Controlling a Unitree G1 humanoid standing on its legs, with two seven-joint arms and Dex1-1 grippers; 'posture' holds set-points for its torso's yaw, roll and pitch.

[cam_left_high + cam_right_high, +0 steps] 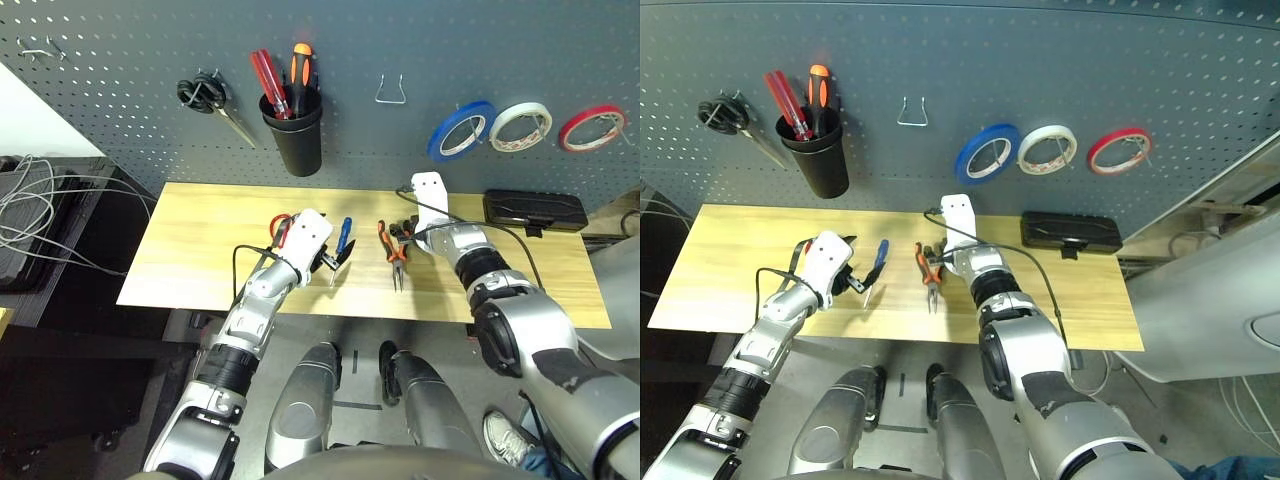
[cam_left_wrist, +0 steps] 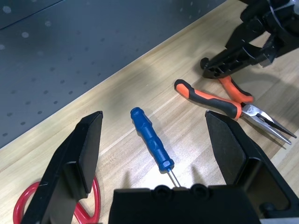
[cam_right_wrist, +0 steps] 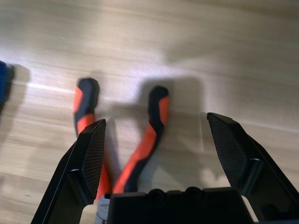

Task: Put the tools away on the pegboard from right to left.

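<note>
Nearest me is my right forearm [image 1: 585,370], reaching in from the near right, with my left forearm [image 1: 238,345] angled in from the near left. Across the far side stands the dark pegboard [image 1: 350,40], and below it I have the wooden table [image 1: 190,270]. The black case [image 1: 535,210] sits at the table's far right. On the pegboard, the black cup [image 1: 298,150] is left of centre, holding red and orange-and-black handles, with the black-handled scissors [image 1: 203,93] hanging to its left. Right of the metal hook [image 1: 391,98] hang the blue tape roll [image 1: 439,141], the white one [image 1: 498,139] and the red one [image 1: 567,140], in that order.

My right gripper [image 3: 156,116] has its fingers spread over the handles of the pliers [image 2: 210,101], which lie on the table. My left gripper [image 2: 154,113] is also spread, above the table. The red-handled scissors [image 2: 96,203] lie at the left, partly hidden by that gripper; their blades I can't really make out. Smallest is the blue-handled screwdriver [image 2: 152,138], on the table between scissors and pliers.
</note>
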